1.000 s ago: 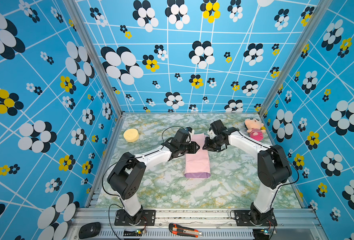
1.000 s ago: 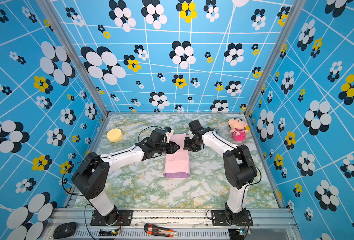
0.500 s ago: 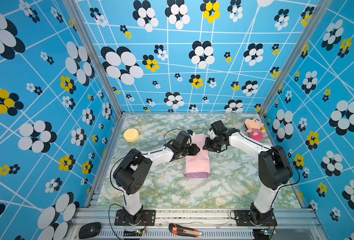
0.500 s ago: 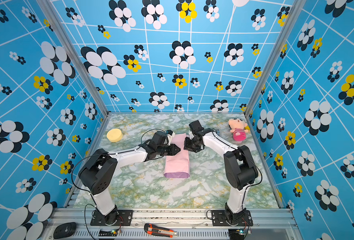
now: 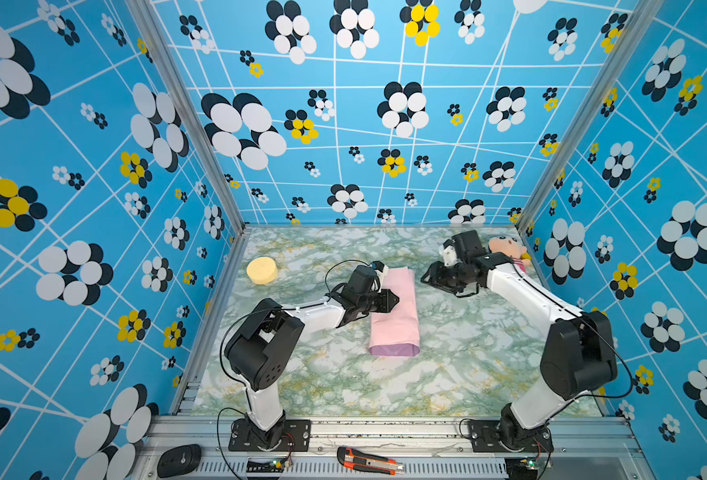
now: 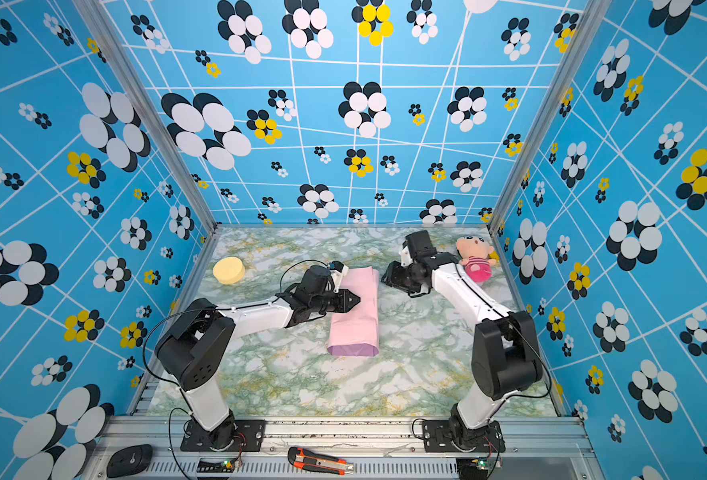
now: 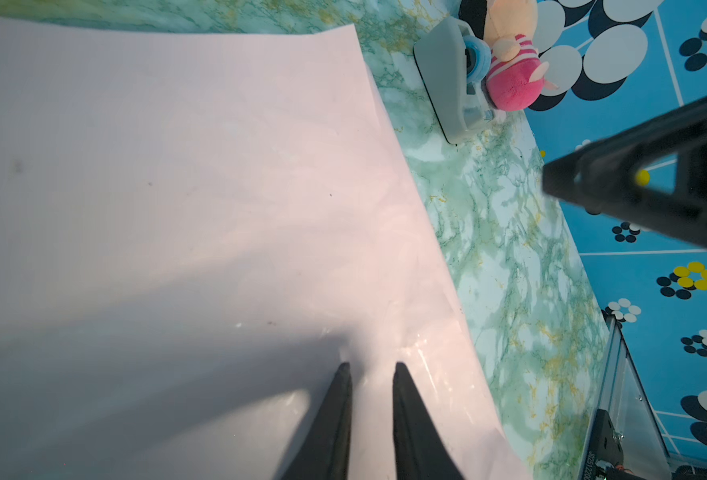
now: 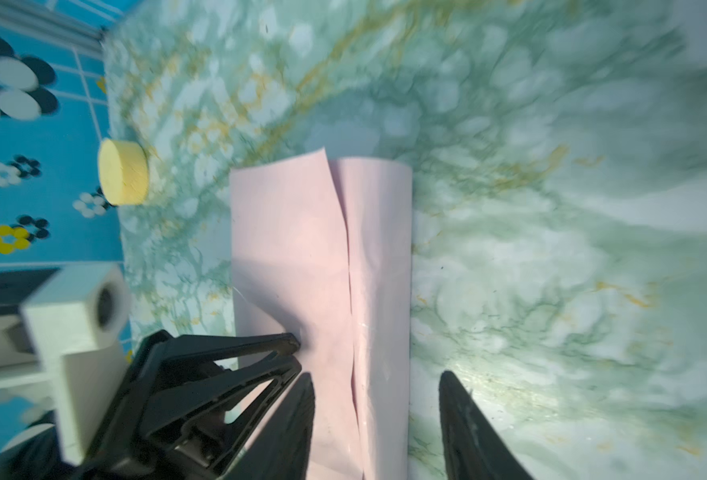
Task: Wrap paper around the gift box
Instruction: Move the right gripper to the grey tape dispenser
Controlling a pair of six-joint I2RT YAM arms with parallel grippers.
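Note:
The paper (image 5: 397,328) lies mid-table folded into a long pale pink bundle with a lilac near end, seen in both top views (image 6: 354,328). The gift box is hidden under it. My left gripper (image 5: 393,300) rests its tips on the bundle's left side; in the left wrist view it (image 7: 371,366) shows only a narrow gap, with nothing between the fingers, over the paper (image 7: 177,187). My right gripper (image 5: 426,277) hangs open just right of the bundle's far end. In the right wrist view it (image 8: 376,378) straddles the paper's (image 8: 293,249) overlapping edge without touching.
A plush doll (image 5: 507,249) sits at the back right corner, with a grey tape dispenser (image 7: 447,79) beside it. A yellow round sponge (image 5: 262,270) lies at the back left. A utility knife (image 5: 368,459) and a black mouse (image 5: 178,459) lie on the front rail.
My right gripper has opened and drawn back to the right, off the paper. My left gripper has sunk slightly on the bundle and stays on it.

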